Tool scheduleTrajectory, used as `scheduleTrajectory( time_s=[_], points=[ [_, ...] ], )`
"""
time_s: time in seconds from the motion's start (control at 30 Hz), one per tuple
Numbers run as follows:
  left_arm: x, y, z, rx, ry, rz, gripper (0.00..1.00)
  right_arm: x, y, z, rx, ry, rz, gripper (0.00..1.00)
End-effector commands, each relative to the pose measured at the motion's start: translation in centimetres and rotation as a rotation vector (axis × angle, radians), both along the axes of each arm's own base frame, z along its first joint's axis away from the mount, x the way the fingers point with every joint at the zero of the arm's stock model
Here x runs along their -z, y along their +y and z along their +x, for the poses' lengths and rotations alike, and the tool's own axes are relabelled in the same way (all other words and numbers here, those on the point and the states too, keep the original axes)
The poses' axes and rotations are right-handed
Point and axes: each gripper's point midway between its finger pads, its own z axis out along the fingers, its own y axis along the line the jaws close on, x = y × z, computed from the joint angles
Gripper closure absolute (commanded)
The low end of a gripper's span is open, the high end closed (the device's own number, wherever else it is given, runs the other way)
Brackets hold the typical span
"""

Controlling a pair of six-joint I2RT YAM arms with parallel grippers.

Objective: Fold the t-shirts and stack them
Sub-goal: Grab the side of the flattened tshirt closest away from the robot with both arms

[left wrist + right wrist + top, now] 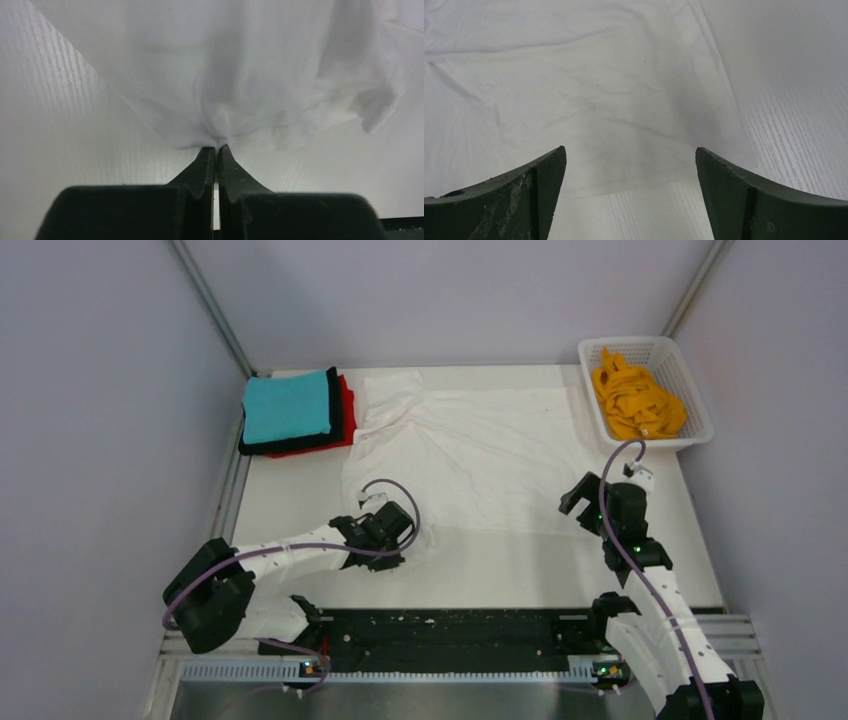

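On the near side of the white table (pixel 500 575), the left gripper (pixel 216 148) grips the thin white cloth t-shirt (pixel 490 455) at its near-left edge. Its 2 dark fingers are pressed together on a bunched fold, and the cloth fans out from the tips. To the right, the right gripper (pixel 631 150) hangs with its 2 fingers spread wide over the shirt's near-right corner, where the hem meets bare tabletop. The shirt lies mostly flat across the middle of the table, rumpled along its left side. At the far-left corner, a folded teal t-shirt (pixel 285 405) tops a black t-shirt (pixel 335 405) and a red t-shirt (pixel 348 415). At the far right, a white plastic lattice basket (pixel 700 412) holds a crumpled orange t-shirt (pixel 635 400).
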Motion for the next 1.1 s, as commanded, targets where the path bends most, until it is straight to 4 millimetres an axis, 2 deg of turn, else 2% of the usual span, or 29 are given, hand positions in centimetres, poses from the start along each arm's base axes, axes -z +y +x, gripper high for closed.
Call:
scheduleTrajectory(
  time_s=[0.0, 0.13, 0.27, 0.47, 0.67, 0.73, 0.77, 1.07],
  points=[
    [2.5, 1.2, -1.8, 0.017, 0.091, 0.065, 1.00, -2.5, -1.1, 0.5, 0.064, -0.043, -0.005, 0.02],
    [1.9, 1.5, -2.2, 0.049, 0.085, 0.066, 1.00, -1.9, -2.1, -0.8, 0.156, 0.019, 0.000, 0.05],
    [1.2, 1.7, -2.6, 0.093, 0.069, 0.042, 1.00, -0.1, -3.1, -2.9, 0.247, 0.109, 0.008, 0.08],
    [0.8, 1.7, -4.0, 0.147, 0.083, -0.007, 1.00, 1.8, -3.0, -4.2, 0.314, 0.159, 0.063, 0.14],
    [0.7, 1.9, -4.8, 0.166, 0.088, -0.036, 1.00, 4.1, -4.8, -5.6, 0.459, 0.180, 0.046, 0.29],
    [0.4, 1.7, -4.9, 0.174, 0.085, -0.053, 1.00, 4.6, -5.1, -5.7, 0.481, 0.184, 0.044, 0.41],
    [0.3, 1.6, -4.9, 0.176, 0.083, -0.060, 1.00, 4.7, -5.1, -5.6, 0.483, 0.182, 0.046, 0.43],
    [-0.1, 1.5, -4.9, 0.172, 0.068, -0.080, 1.00, 7.4, -4.4, -5.2, 0.468, 0.234, 0.065, 0.49]
  ],
)
